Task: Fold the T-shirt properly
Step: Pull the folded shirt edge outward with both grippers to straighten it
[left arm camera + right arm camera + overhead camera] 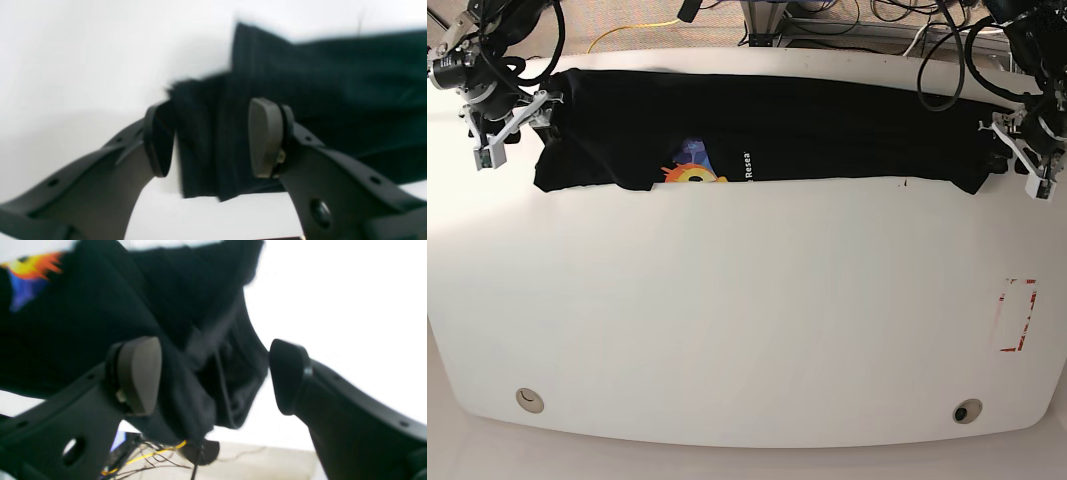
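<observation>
The black T-shirt (pixel 827 140) lies as a long folded band across the far part of the white table (pixel 747 320). Its orange-yellow-blue print (pixel 692 172) and white lettering (pixel 745 166) peek out at the near edge. My left gripper (pixel 1017 155) is at the band's right end; in the left wrist view this gripper (pixel 213 140) is open, with the T-shirt (pixel 317 83) end lying loose between the fingers. My right gripper (pixel 512 125) is at the left end; in the right wrist view it (pixel 213 376) is open around bunched T-shirt (pixel 100 306) cloth near the print (pixel 30 270).
A red-and-white marking (pixel 1017 315) sits on the table at the right. Two round holes (pixel 527 398) (pixel 967 410) lie near the front edge. Cables (pixel 847 15) hang beyond the far edge.
</observation>
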Controlling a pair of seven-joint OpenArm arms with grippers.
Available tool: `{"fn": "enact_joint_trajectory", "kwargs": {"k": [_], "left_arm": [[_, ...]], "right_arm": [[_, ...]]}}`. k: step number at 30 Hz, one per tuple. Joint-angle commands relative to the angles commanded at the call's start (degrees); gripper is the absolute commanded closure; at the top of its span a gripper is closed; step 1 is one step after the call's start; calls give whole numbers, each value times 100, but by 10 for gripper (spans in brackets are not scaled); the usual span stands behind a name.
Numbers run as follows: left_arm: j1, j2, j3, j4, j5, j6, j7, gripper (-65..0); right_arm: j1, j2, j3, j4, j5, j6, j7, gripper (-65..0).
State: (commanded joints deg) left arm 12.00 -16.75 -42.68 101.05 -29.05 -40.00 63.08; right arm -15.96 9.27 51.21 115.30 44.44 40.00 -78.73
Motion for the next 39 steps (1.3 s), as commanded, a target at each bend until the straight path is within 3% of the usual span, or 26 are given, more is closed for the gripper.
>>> {"fn": "enact_joint_trajectory", "kwargs": {"k": [6,11,13,18,21,28,35,39], "left_arm": [[-79,264,-220,404,-176,0,123,-325],[-44,580,123,387,273,0,114,-325],[-35,659,220,378,501,0,105,-325],[-44,809,264,-105,1152,0,79,-325],[-158,791,237,-545,1354,0,44,-325],[-378,774,281,-1257,1389,0,-422,-325],[-765,563,659,-1749,1451,0,-466,-325],[-826,545,730,-1644,1424,0,-422,-326]], "right_arm": [[-88,-97,-193,-9,782,0,-18,-482],[-149,-378,-721,-44,791,0,-18,-471],[-229,-475,-756,-114,703,0,-9,-430],[-114,-677,-809,-378,-44,0,18,-222],[-26,-677,-976,-686,-598,0,26,-174],[185,-158,-1442,-1626,-1284,0,888,-173],[703,352,-1547,-2734,-1319,0,1407,-173],[958,527,-1547,-2927,-1319,0,1451,-173]]}}
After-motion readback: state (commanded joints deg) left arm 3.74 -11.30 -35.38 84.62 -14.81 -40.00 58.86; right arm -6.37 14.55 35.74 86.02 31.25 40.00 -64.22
